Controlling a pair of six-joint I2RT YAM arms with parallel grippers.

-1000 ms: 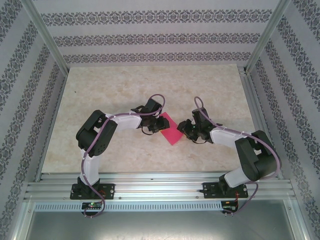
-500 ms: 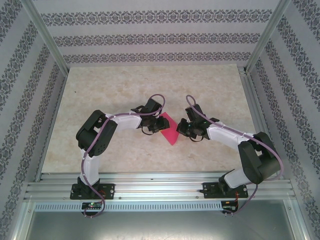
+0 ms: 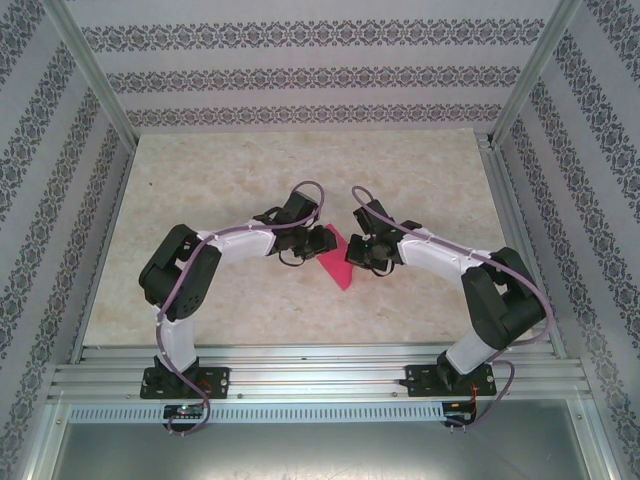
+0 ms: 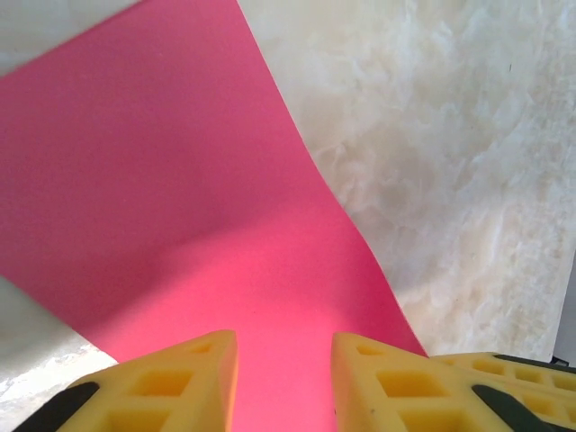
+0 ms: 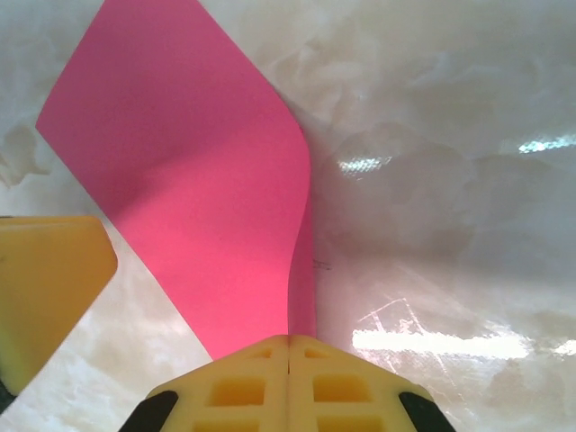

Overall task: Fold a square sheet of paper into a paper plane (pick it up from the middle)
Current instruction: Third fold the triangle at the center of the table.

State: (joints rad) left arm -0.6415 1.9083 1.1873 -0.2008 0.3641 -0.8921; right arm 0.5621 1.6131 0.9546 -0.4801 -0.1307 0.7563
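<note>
The square sheet of paper (image 3: 338, 265) is bright pink and lies mid-table between my two grippers, one side bowed upward. In the right wrist view the sheet's (image 5: 193, 171) raised edge runs straight into my right gripper (image 5: 289, 340), whose yellow fingers are pressed together on it. My right gripper (image 3: 354, 250) sits at the sheet's right side. My left gripper (image 3: 318, 240) is at its left side. In the left wrist view its fingers (image 4: 202, 369) stand apart over the sheet (image 4: 180, 180), my left gripper (image 4: 283, 346) showing pink in the gap. The paper plane is yet to be folded.
The pale marbled table top (image 3: 250, 170) is walled by patterned panels and aluminium posts (image 3: 95, 80). A metal rail (image 3: 320, 375) runs along the near edge at the arm bases. A yellow finger of the left gripper (image 5: 49, 288) shows at the left of the right wrist view.
My right arm has reached leftward to the sheet and its jaws have shut on the raised edge. The left arm has shifted slightly; its jaws keep the same gap.
</note>
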